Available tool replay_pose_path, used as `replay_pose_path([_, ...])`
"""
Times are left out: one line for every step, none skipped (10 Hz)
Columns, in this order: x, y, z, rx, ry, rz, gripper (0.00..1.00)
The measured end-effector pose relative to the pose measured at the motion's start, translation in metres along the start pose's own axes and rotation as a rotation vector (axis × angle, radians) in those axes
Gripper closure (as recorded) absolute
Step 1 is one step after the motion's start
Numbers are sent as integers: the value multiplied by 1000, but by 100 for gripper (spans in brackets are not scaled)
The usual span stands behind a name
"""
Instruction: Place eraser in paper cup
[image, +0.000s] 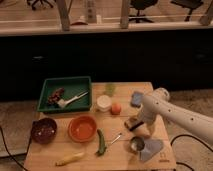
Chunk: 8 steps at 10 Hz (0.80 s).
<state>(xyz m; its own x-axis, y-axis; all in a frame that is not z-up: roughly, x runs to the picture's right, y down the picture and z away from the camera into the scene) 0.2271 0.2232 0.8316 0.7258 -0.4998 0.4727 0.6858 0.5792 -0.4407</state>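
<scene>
I see the eraser (132, 123) on the right half of the table (90, 157), a small block with a dark top and tan base, lying just under the end of the arm (175, 114). Its long axis seems to run diagonally, from near-left to far-right, though I can't be sure at this angle. The gripper (137, 125) sits right at the eraser's right end, touching or nearly so. I cannot tell whether the jaws are spread or clamped on the block; the wrist hides them.

The paper cup (104, 103) stands up-left of the eraser, beyond the orange ball (116, 108), so I judge the carry goes left and away. A blue sponge (137, 98) lies behind the arm, and 1 small metal cup (136, 145) sits just in front.
</scene>
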Motion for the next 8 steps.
replay_pose_path([0, 0, 0, 0, 0, -1, 20])
replay_pose_path([0, 0, 0, 0, 0, -1, 20])
replay_pose_path([-1, 0, -1, 0, 0, -4, 20])
replay_pose_path([-1, 0, 0, 0, 0, -6, 20])
replay_pose_path([-2, 0, 0, -1, 1, -10, 20])
replay_pose_path([-2, 0, 0, -2, 1, -14, 20])
replay_pose_path([-2, 1, 0, -4, 2, -20, 20])
replay_pose_path([-2, 1, 0, -5, 3, -25, 20])
